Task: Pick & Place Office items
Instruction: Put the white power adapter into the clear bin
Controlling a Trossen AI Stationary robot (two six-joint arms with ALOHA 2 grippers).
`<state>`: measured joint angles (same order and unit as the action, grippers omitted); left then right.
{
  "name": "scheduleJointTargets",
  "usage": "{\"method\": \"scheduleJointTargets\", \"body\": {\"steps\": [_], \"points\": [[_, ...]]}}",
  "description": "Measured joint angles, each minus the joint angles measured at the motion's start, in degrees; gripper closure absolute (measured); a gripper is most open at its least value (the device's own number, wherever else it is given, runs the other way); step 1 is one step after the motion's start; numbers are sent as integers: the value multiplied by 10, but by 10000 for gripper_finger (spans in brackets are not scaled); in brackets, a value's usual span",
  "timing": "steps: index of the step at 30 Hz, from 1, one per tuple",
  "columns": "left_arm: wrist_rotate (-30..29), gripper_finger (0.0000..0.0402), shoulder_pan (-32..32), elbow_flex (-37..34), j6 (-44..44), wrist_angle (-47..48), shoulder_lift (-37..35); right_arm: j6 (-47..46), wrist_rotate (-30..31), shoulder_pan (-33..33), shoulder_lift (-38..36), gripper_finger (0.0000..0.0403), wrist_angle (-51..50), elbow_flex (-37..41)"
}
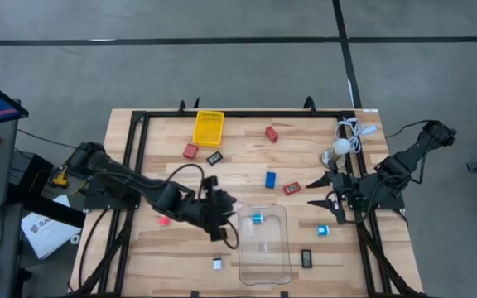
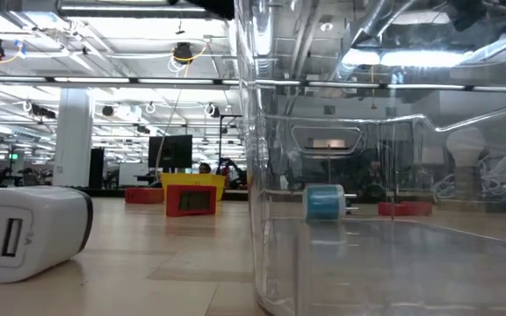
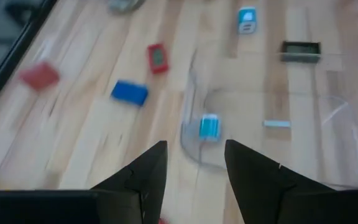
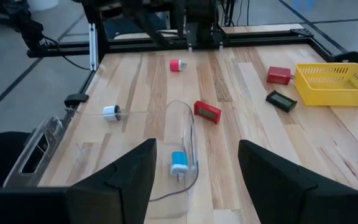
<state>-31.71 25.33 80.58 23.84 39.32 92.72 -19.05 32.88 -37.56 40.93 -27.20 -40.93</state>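
Observation:
My left gripper [image 1: 228, 211] [image 3: 194, 155] hangs open above the table, beside the far left corner of the clear bin [image 1: 263, 244], with nothing between its fingers. Inside the bin, a cyan-and-white piece [image 1: 257, 217] [image 3: 209, 127] lies on the floor near the far wall. My right gripper [image 1: 315, 191] [image 4: 197, 162] waits open over the table's right side, holding nothing. Loose on the wood lie a blue block [image 1: 270, 179], red blocks [image 1: 190, 151] [image 1: 271, 133], a red-framed piece [image 1: 291, 188], black rectangles [image 1: 214, 157] [image 1: 306, 258], a cyan-and-white piece [image 1: 323, 230] and a white piece [image 1: 218, 263].
A yellow tray [image 1: 208, 127] stands at the far middle. A white round lamp-like object [image 1: 339, 149] with a coiled cable sits at the far right. A small pink piece [image 1: 164, 220] lies under the left arm. A black frame rail [image 1: 131, 165] runs round the table.

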Motion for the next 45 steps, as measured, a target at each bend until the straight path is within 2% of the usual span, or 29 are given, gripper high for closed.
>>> {"method": "scheduleJointTargets", "body": {"steps": [3, 7, 12, 19, 25, 28, 31, 36, 40, 42, 45], "points": [[13, 244, 15, -18, 69, 36, -10, 0, 0, 0, 0, 181, 0, 0], [77, 239, 30, -40, 169, 83, -8, 0, 1, 0, 0, 181, 6, 0], [113, 234, 60, -68, 247, 82, -4, 0, 1, 0, 10, 181, 15, 0], [139, 233, 115, -73, 291, 15, 16, 1, 1, 0, 29, 181, 27, 0], [157, 233, 147, -72, 276, -36, 88, 11, 1, 0, 39, 181, 46, 0], [168, 233, 163, -70, 205, -57, 131, 19, 0, 0, 39, 181, 64, 0], [164, 233, 183, -55, 69, -67, 158, 24, -2, 0, 38, 181, 72, 0], [76, 233, 202, -30, -118, -58, 162, 21, -2, 0, 38, 181, 73, 0], [3, 232, 205, -14, -320, -66, 160, 22, -2, -2, 38, 181, 82, 0], [1, 228, 202, -14, -424, -72, 164, 21, -1, -7, 38, 181, 85, 0], [4, 214, 197, -14, -531, -72, 171, 16, 0, -14, 38, 181, 86, 0]]}}
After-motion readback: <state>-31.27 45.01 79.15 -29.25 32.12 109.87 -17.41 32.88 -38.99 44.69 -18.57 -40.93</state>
